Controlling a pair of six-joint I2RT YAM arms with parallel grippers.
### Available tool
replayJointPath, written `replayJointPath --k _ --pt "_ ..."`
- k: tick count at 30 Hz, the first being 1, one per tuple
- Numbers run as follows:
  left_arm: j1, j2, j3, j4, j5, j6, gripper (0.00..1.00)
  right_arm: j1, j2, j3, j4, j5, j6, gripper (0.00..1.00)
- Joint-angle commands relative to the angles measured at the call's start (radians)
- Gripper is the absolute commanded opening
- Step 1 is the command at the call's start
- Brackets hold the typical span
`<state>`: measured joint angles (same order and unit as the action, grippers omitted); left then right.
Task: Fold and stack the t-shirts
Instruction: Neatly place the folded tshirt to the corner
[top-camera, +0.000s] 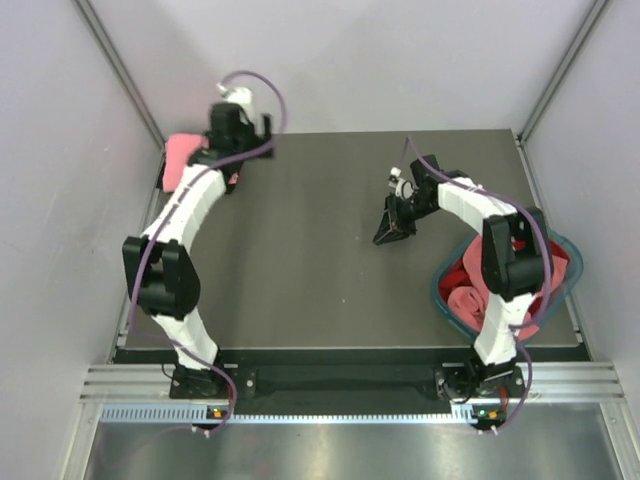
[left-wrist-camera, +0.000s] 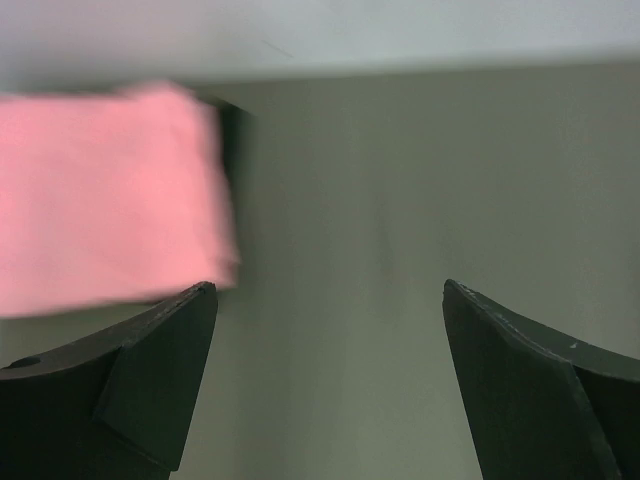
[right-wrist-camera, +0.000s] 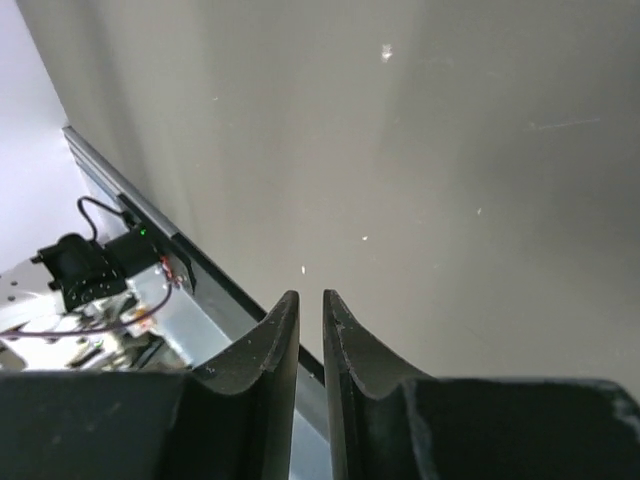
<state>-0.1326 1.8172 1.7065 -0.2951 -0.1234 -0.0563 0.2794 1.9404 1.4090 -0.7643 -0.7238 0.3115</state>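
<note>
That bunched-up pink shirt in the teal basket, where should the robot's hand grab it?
Probably pinch the raised bunch of the pink shirt from straight above: the wall of the basket blocks sideways approaches, and humped cloth gives a ridge to close on. The right hand is nearest.

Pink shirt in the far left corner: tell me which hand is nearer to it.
Left. The left hand hangs open right beside the pink shirt; the right hand is over the middle of the table, well away from it.
</note>
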Motion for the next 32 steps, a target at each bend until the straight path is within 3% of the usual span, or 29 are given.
replayJointPath --k 1,5,10,11,12,16,21,28,32 --pt "-0.143 -0.123 -0.18 -0.058 0.163 -0.118 0.99 0.015 -0.188 -0.06 0.107 0.043 0.038 0.17" --pt "-0.313 -0.336 -0.454 -0.029 0.286 -0.183 0.99 0.026 -0.325 -0.223 0.344 0.049 0.162 0.18" --pt "-0.386 -0.56 -0.708 0.052 0.419 -0.297 0.99 0.055 -0.471 -0.508 0.646 0.115 0.306 0.32" --pt "-0.39 -0.594 -0.794 0.08 0.445 -0.328 0.99 0.061 -0.497 -0.542 0.736 0.151 0.32 0.4" --pt "-0.392 -0.631 -0.844 0.109 0.464 -0.361 0.99 0.073 -0.509 -0.606 0.762 0.167 0.337 0.99" --pt "-0.394 -0.871 -1.132 0.307 0.507 -0.512 0.99 0.113 -0.572 -0.717 0.901 0.268 0.403 1.0" --pt "-0.392 -1.117 -1.355 0.369 0.458 -0.601 0.99 0.145 -0.548 -0.815 0.96 0.316 0.483 1.0" --pt "-0.391 -1.586 -1.619 0.358 0.255 -0.767 0.99 0.149 -0.537 -1.068 1.302 0.253 0.627 1.0" --pt "-0.391 -1.765 -1.638 0.228 0.194 -0.82 0.99 0.152 -0.578 -1.117 1.376 0.209 0.641 1.0"
